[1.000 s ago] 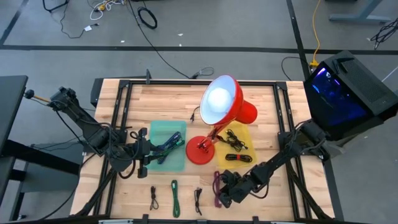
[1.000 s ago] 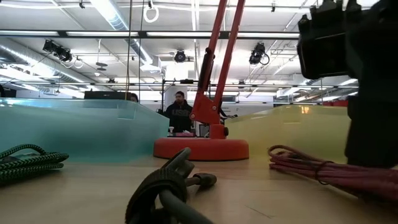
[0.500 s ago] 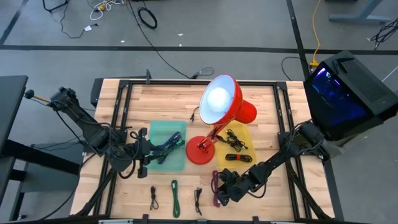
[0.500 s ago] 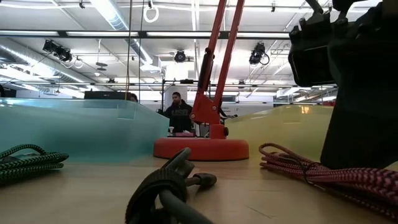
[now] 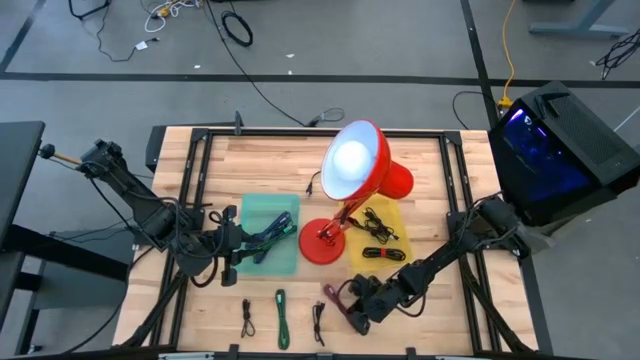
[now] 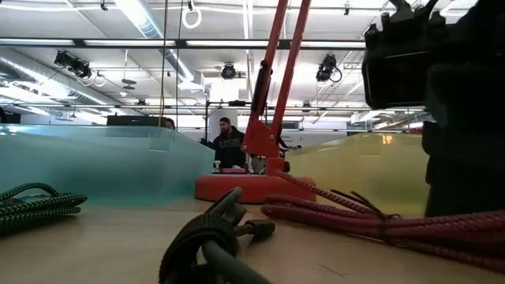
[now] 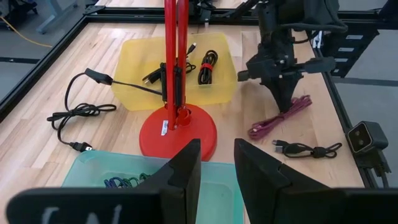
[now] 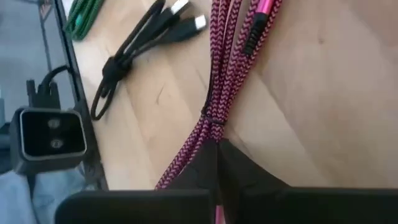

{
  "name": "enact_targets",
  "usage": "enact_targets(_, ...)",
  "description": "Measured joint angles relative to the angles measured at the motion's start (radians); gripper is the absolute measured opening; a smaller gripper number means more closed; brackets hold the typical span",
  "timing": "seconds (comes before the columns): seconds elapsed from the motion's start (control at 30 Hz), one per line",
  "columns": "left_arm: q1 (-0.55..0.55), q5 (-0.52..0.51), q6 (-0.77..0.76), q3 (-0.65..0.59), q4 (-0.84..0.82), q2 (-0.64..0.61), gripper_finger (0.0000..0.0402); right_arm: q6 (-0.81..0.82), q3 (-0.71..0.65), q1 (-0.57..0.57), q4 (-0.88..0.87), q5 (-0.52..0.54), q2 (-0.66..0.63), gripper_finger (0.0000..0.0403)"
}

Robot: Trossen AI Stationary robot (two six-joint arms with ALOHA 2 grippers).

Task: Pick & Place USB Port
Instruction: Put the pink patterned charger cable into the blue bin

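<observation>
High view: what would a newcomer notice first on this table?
The tall red desk lamp at the table's middle, its round base between a teal plastic tray and a yellow plastic tray. Near the front edge, the right gripper is shut on a bundled pink braided cable.

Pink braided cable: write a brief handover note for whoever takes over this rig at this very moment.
Right gripper: shut on the pink braided cable at the table's front edge, near the yellow tray.
Left gripper: open, holding nothing, at the teal tray.
Done: yellow tray holds two black cables; teal tray holds some cable.
Left: place the pink cable. On the table remain a green cable and two black cables.
Red lamp stands between the trays.
</observation>
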Motion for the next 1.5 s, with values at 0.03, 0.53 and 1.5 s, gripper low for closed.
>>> enact_targets(0.03, 0.0, 0.0, 0.0, 0.0, 0.0, 0.0, 0.0103, -0.003, -0.001, 0.0, -0.001, -0.016, -0.004, 0.0002)
enact_targets(0.53, 0.0, 0.0, -0.019, 0.0, 0.0, 0.0, 0.0103, -0.08, 0.068, 0.017, -0.251, 0.023, -0.22, 0.0)
enact_targets(1.5, 0.522, 0.176, 0.253, -0.233, 0.708, 0.074, 0.0103, -0.264, 0.072, -0.207, -0.896, 0.594, -0.708, 0.0)
